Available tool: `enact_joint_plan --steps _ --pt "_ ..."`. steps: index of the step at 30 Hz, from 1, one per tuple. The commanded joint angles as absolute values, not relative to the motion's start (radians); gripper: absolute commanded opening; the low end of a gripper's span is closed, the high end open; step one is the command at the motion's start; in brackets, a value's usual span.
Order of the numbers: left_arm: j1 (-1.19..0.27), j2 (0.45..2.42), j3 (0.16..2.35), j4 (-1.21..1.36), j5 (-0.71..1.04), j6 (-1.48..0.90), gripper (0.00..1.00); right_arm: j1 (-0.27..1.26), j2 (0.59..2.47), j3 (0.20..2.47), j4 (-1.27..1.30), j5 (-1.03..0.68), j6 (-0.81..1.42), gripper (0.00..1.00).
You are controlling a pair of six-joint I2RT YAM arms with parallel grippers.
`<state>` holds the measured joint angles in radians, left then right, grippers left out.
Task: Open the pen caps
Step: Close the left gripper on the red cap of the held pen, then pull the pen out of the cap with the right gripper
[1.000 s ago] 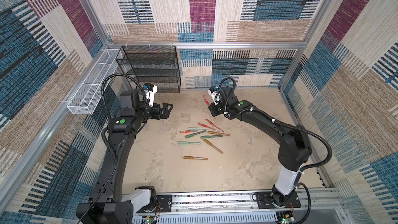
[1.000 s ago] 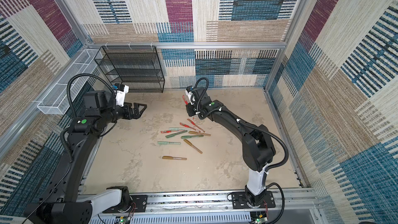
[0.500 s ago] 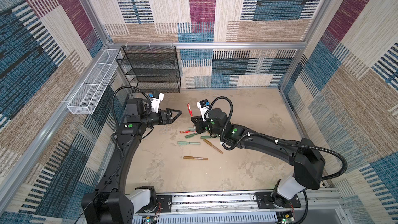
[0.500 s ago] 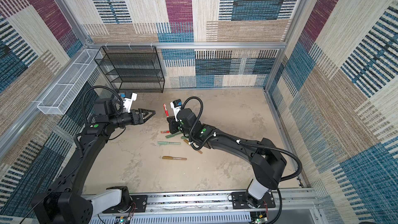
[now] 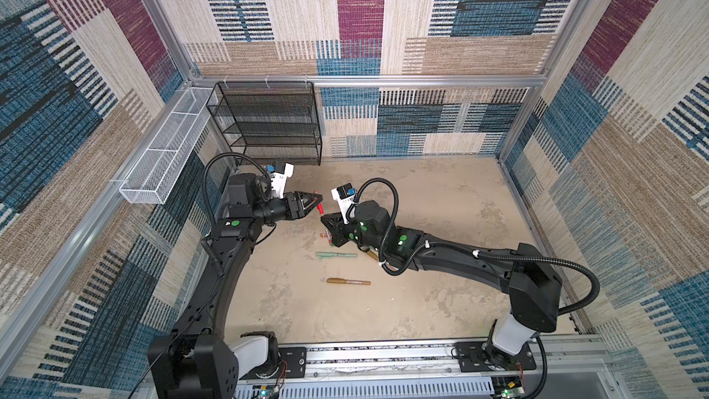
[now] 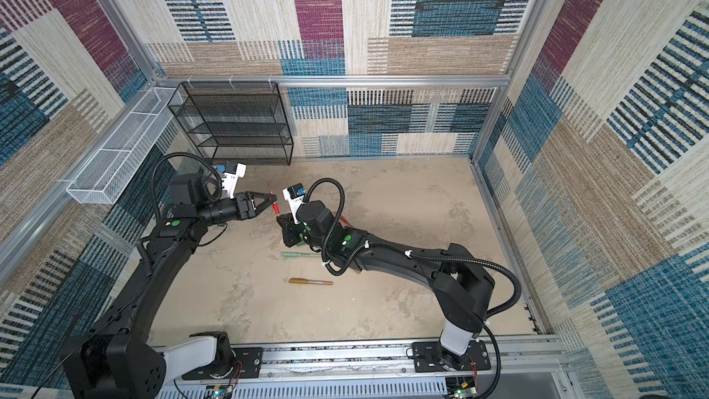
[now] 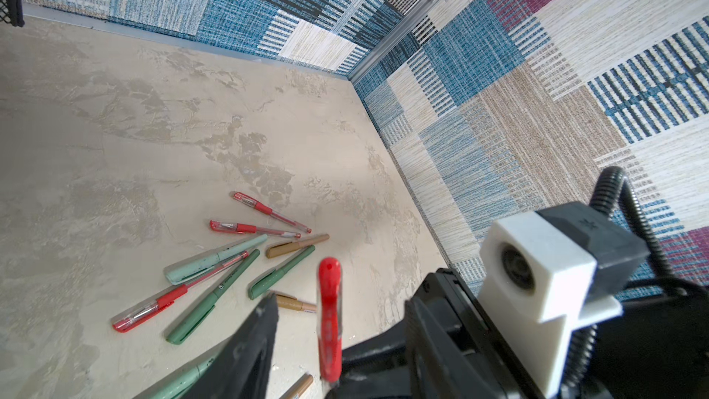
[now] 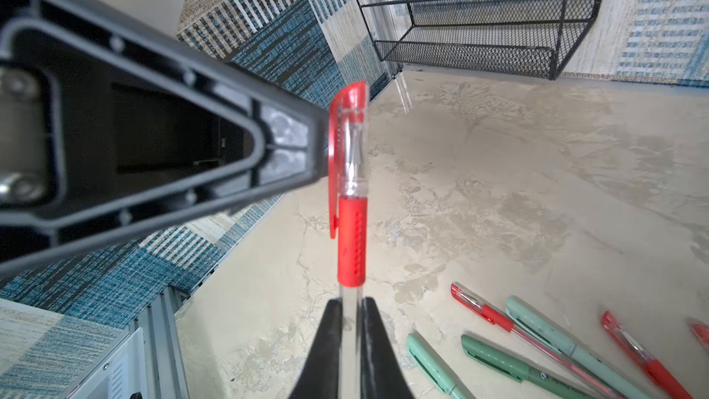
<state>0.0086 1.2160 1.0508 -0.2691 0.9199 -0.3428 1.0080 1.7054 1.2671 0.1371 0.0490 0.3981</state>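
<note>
My right gripper is shut on the clear barrel of a red pen and holds it above the table. The pen's cap, clear with a red top and clip, points toward my left gripper. The left jaws stand open on either side of the cap end. In the left wrist view, one finger is still apart from the pen. Several capped pens lie below: a pale mint one, a dark green one, a bronze one and a red one.
A black mesh rack stands at the back left, with a white wire basket on the left wall beside it. Nearer the front lie a mint pen and a bronze pen. Patterned walls close in three sides.
My right gripper has carried the red pen from the back middle leftward to the left gripper. The left arm has reached in and its jaws have narrowed round the cap end.
</note>
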Motion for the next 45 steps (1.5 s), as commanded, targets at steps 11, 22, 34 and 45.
enact_joint_plan --steps 11,22,34,45 --pt "0.011 1.224 1.046 -0.212 0.921 -0.379 0.04 1.028 1.751 1.323 0.162 0.035 0.356 0.05" --pt "0.01 1.216 1.042 -0.218 0.93 -0.369 0.0 1.029 1.766 1.329 0.162 0.03 0.358 0.27" --pt "0.015 1.219 1.08 -0.299 0.884 -0.289 0.0 1.029 1.764 1.307 0.145 0.044 0.348 0.0" --pt "0.058 1.238 1.151 -0.345 0.808 -0.294 0.0 1.034 1.686 1.096 0.254 0.012 0.452 0.0"
